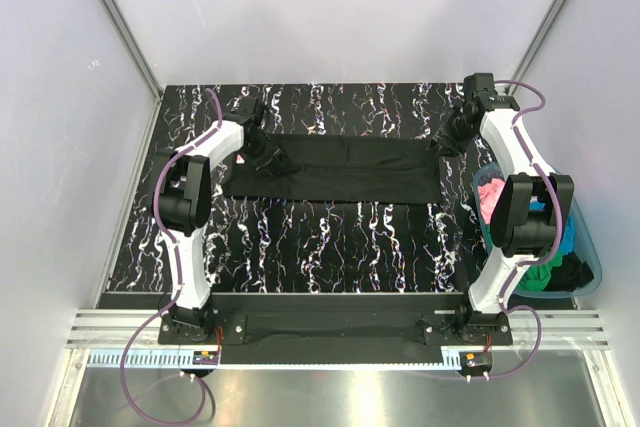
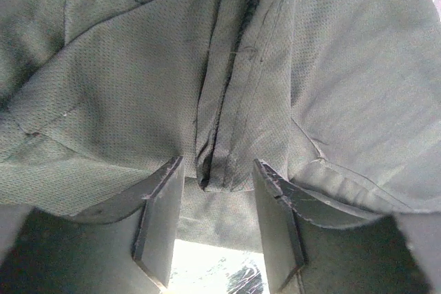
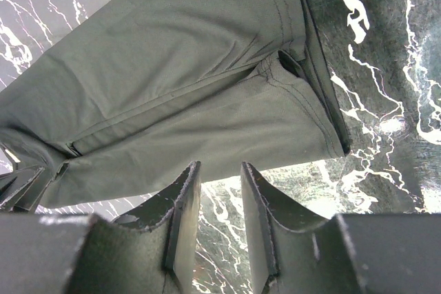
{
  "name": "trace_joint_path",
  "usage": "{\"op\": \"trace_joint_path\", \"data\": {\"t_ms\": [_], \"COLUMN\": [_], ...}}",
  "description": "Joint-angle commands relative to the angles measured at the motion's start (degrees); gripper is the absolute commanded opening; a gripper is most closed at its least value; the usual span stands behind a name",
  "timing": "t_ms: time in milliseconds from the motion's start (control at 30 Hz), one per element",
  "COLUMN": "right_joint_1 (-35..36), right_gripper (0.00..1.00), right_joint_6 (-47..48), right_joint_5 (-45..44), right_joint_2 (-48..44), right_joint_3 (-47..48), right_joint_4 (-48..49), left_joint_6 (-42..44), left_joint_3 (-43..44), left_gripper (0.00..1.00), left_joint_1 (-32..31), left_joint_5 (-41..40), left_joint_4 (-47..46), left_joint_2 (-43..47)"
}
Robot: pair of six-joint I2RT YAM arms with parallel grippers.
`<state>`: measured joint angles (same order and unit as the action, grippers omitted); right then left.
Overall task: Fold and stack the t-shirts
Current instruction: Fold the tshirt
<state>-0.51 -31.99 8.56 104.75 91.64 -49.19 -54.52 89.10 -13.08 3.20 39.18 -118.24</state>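
The large black cloth short-sleeved t-shirt (image 1: 340, 167) lies on the table's far half, folded into a long flat band running left to right. Seams and hemmed edges show in the right wrist view, with a hemmed corner towards the right of that view. The left gripper (image 1: 262, 154) is at the band's left end. In its wrist view the two dark fingers (image 2: 162, 211) stand part-way apart with a raised ridge of the black cloth between them; whether they pinch that ridge cannot be told. The right gripper (image 1: 445, 139) is at the band's right end. Its fingers (image 3: 182, 204) are set narrowly apart with only table surface between them, and the cloth edge lies just beyond the tips, not held. The black, white-veined marble-patterned table (image 1: 330, 247) carries the shirt. At its right edge stands a translucent teal plastic tub (image 1: 590, 267) containing a pink t-shirt (image 1: 490, 195), a turquoise-blue t-shirt (image 1: 567, 237) and a green t-shirt (image 1: 540, 275), all bunched and partly hidden behind the right arm.
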Motion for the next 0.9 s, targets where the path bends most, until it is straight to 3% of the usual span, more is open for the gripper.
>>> {"op": "trace_joint_path", "data": {"t_ms": [0,333,633,800,833,867], "right_joint_1": [0.2,0.2,0.2,0.2,0.2,0.2], "right_gripper": [0.37,0.37,0.37,0.37,0.37,0.37], "right_joint_6": [-0.2,-0.7,-0.6,-0.5,-0.5,-0.4], "right_joint_5": [-0.1,0.1,0.1,0.0,0.0,0.0], "right_joint_2": [-1.1,-1.3,-1.7,-1.9,-1.9,-1.8], "right_joint_3": [1.7,1.2,0.9,1.1,1.0,1.0], "right_joint_4": [0.5,1.1,1.3,1.2,1.2,1.2], "left_joint_6": [-1.0,-2.6,-3.5,-2.4,-2.3,-2.1], "left_joint_3": [1.6,1.3,2.3,4.9,4.7,3.2], "left_gripper": [0.48,0.33,0.00,0.03,0.17,0.24], "left_joint_1": [0.1,-0.7,-1.1,-1.3,-1.3,-1.3], "left_joint_5": [-0.6,1.1,1.9,-3.0,-3.0,-4.9], "left_joint_4": [-2.0,-4.4,-5.2,1.5,2.7,2.8], "left_joint_2": [1.1,0.6,0.5,1.1,1.8,3.5]}}
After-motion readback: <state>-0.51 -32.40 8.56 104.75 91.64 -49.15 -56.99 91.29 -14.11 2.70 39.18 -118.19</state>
